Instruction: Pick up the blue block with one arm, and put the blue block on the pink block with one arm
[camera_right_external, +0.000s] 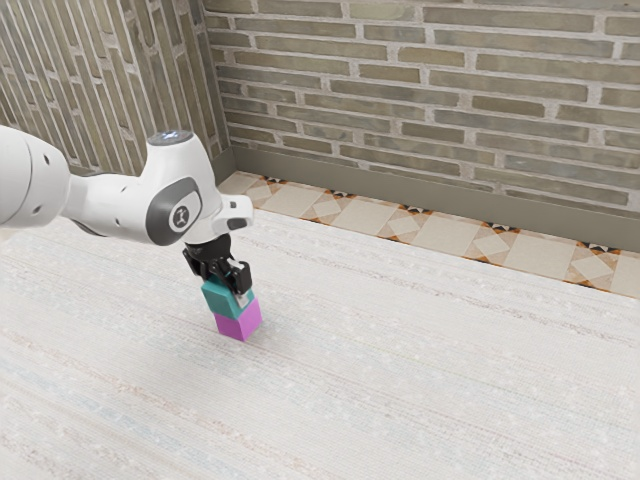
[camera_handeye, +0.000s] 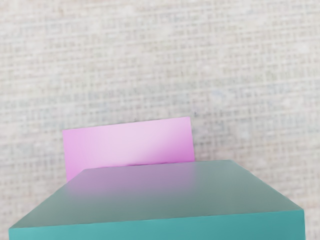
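Observation:
The blue block, teal in colour, sits directly on top of the pink block on the pale table, shifted slightly toward the exterior view's left. My gripper comes down from above, shut on the blue block's upper part with a black finger on each side. In the wrist view the blue block lies large and blurred just under my hand. Part of the pink block shows beyond it. I cannot tell whether the two blocks touch or a thin gap separates them.
The pale woven table surface spreads wide around the stack. A patterned tile floor and a brick wall lie behind the table. My white arm reaches in from the exterior view's left.

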